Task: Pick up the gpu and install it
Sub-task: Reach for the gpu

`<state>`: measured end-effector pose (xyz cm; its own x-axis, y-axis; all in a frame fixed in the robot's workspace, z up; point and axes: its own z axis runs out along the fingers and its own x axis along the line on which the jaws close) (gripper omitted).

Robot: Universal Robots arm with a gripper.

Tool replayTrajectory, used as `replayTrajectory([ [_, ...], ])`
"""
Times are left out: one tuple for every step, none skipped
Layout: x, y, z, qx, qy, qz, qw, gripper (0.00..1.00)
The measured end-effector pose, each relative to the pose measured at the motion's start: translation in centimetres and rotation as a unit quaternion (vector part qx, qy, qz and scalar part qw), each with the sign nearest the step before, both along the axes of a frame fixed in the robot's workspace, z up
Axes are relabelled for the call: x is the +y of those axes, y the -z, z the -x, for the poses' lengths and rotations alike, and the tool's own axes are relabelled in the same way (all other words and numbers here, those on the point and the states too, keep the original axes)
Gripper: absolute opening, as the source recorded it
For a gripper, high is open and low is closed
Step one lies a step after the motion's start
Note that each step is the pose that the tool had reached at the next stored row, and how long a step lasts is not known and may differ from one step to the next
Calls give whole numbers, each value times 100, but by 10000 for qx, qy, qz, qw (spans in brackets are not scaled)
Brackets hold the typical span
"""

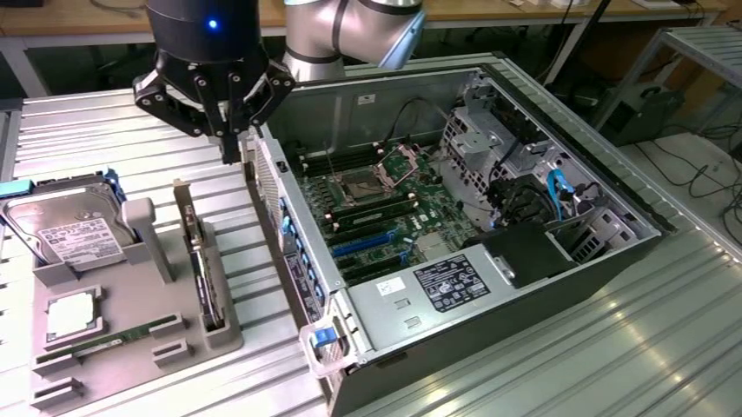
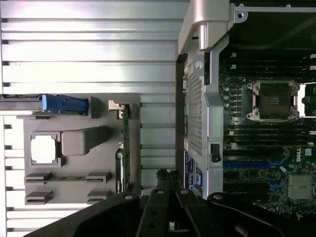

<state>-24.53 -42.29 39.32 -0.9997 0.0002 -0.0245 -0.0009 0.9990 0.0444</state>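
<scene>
While the gpu [image 1: 201, 261] stands on edge in a grey tray [image 1: 174, 295] just beside the open computer case [image 1: 522, 347], the gripper [image 1: 232, 149] hovers over the case's tray-side wall, fingers together and empty. The card is likely light, stiff and fragile — best pinched across its upper edge.

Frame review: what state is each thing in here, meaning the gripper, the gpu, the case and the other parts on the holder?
gripper: shut, holding nothing, hanging above the gap between holder and case.
gpu: standing on edge in the gray holder, not picked up.
computer case: lying on its side, open, motherboard exposed.
hard drive: propped upright in the holder.
RAM stick: standing on its long edge in the holder.
</scene>
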Motion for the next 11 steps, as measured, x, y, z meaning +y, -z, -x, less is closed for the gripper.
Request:
replayTrajectory([
  [-2, 0, 25, 0, -13, 0, 10000, 11],
  [-3, 0, 45, 0, -22, 0, 10000, 11],
  [-5, 0, 69, 0, -32, 0, 10000, 11],
  [-6, 0, 88, 0, -40, 0, 10000, 11],
  [-8, 0, 112, 0, -49, 0, 10000, 11],
  [-11, 0, 149, 0, -64, 0, 10000, 11],
  [-16, 0, 202, 0, -87, 0, 10000, 11],
  [-19, 0, 237, 0, -102, 0, 9999, 11],
  [-21, 0, 262, 0, -112, 0, 9999, 11],
  [-25, 0, 296, 0, -128, 0, 9999, 11],
  [-28, 0, 324, 0, -141, 0, 9999, 11],
])
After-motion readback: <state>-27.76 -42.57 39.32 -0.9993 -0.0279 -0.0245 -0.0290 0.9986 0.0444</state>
